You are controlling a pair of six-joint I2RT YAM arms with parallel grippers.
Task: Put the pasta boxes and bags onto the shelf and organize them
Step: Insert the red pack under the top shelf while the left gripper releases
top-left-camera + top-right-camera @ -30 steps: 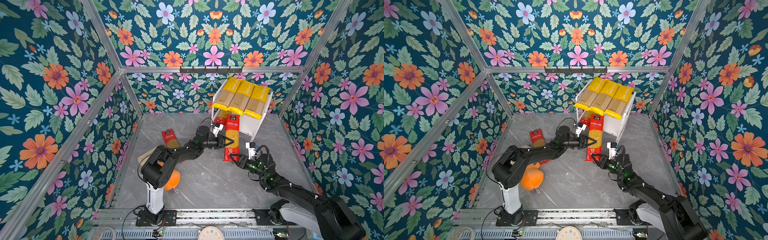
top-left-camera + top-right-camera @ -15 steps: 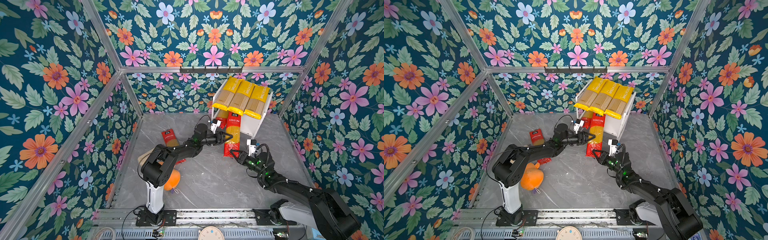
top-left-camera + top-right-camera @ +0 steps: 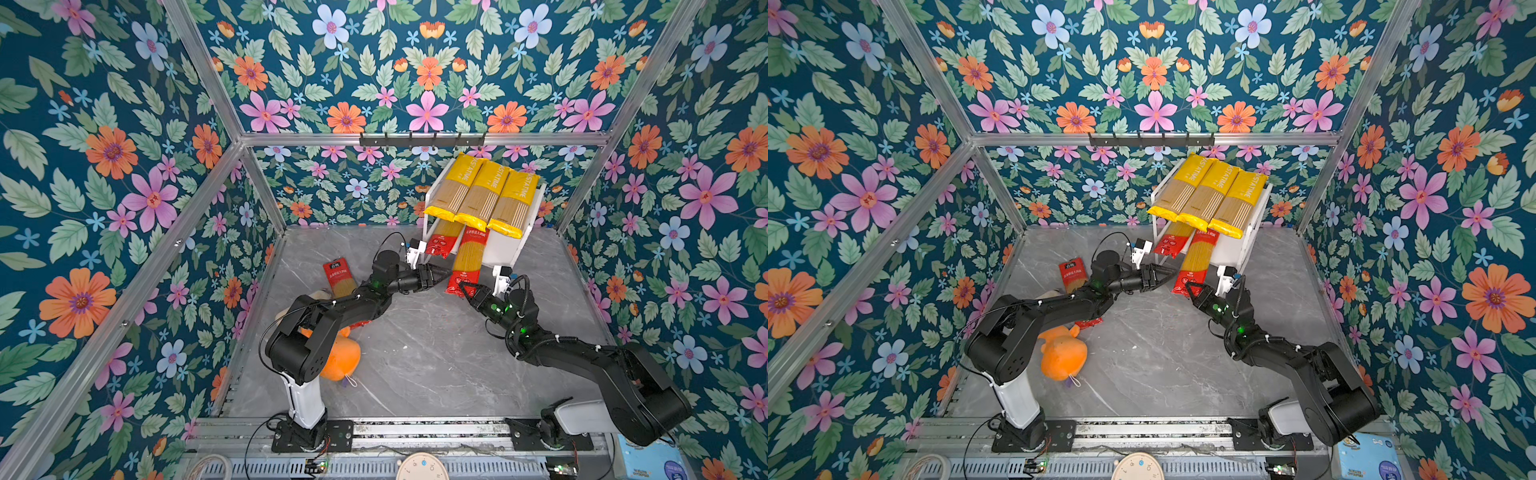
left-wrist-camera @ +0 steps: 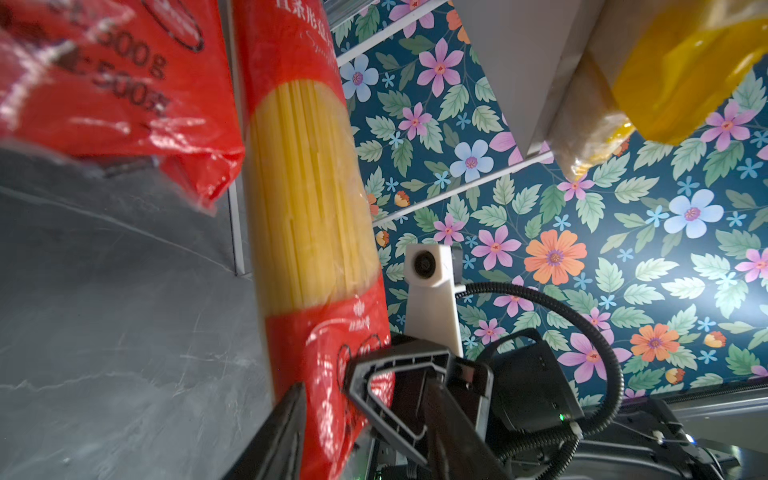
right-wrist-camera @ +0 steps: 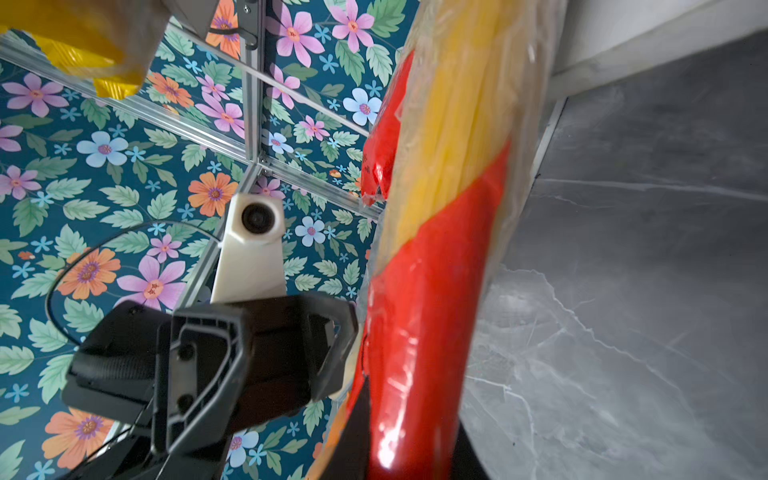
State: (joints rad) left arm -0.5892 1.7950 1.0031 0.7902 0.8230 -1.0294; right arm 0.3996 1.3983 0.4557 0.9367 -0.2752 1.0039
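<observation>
In both top views a white two-tier shelf point(image 3: 500, 249) is noted at the back right of the grey marbled table point(image 3: 415, 353), with three yellow "PASTATIME" spaghetti packs point(image 3: 482, 195) laid side by side on its top board. One red-ended clear spaghetti pack point(image 3: 441, 246) is lodged on the lower board, its end projecting. A second red-ended pack, the leaning pack point(image 3: 468, 257), is propped with its upper end at the lower board and its lower end held up well above the table. A third red-ended pack point(image 3: 338, 277) is found flat on the table, well apart from the shelf and partly covered by the left arm; an orange plush toy point(image 3: 343, 359) is seen by that arm's base. The left gripper point(image 3: 444, 274) is placed just beside the leaning pack's lower end, and the right gripper point(image 3: 464, 287) at that end. In the left wrist view a finger point(image 4: 399, 357) of the right gripper is seen pressed against the red end of the leaning pack point(image 4: 307, 187). In the right wrist view the jaws of the left gripper point(image 5: 266, 345) are seen apart, with nothing held, beside the leaning pack point(image 5: 419, 311). That pack is run down between the right gripper's fingers point(image 5: 353, 449), which appear to be clamped on it, though the contact is cut off at the picture's edge.
</observation>
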